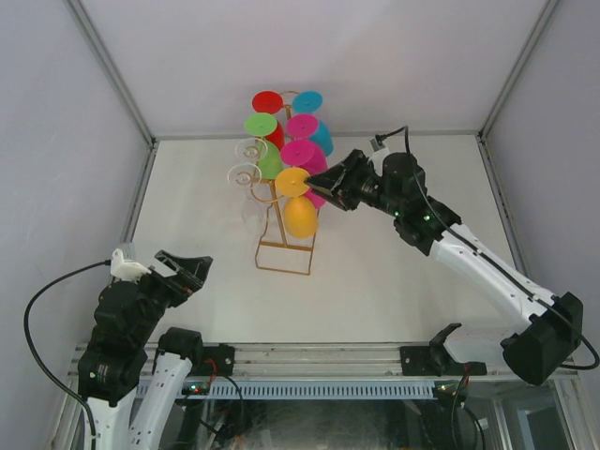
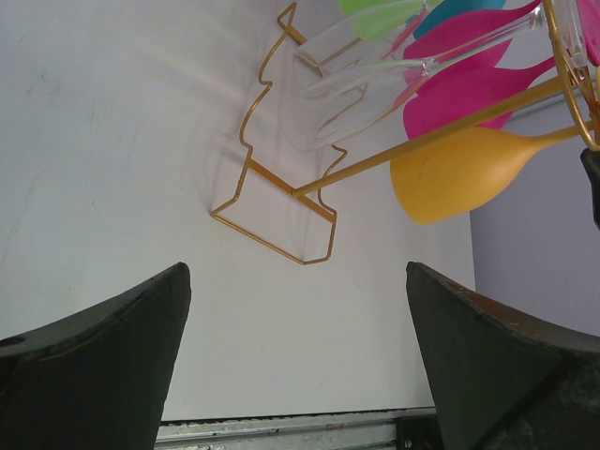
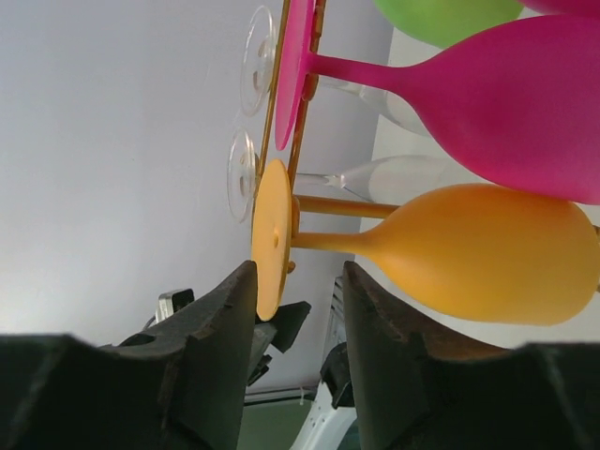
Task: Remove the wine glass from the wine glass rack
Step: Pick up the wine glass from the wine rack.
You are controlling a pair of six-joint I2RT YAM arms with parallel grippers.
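The gold-coloured wire wine glass rack (image 1: 278, 225) stands on the white bench (image 1: 394, 281), toward the far middle. Two clear wine glasses (image 1: 246, 174) hang on its left side. The magenta plastic wine glass (image 1: 303, 155) hangs on its right side, and the orange plastic wine glass (image 1: 300, 216) hangs just below that, lowest on the rack. The right arm's black end effector (image 1: 323, 187) is just right of the rack, with the rim of the orange glass's foot between its fingers. The left arm's black end effector (image 1: 192, 272) is over the bench's near left, well apart from the rack.
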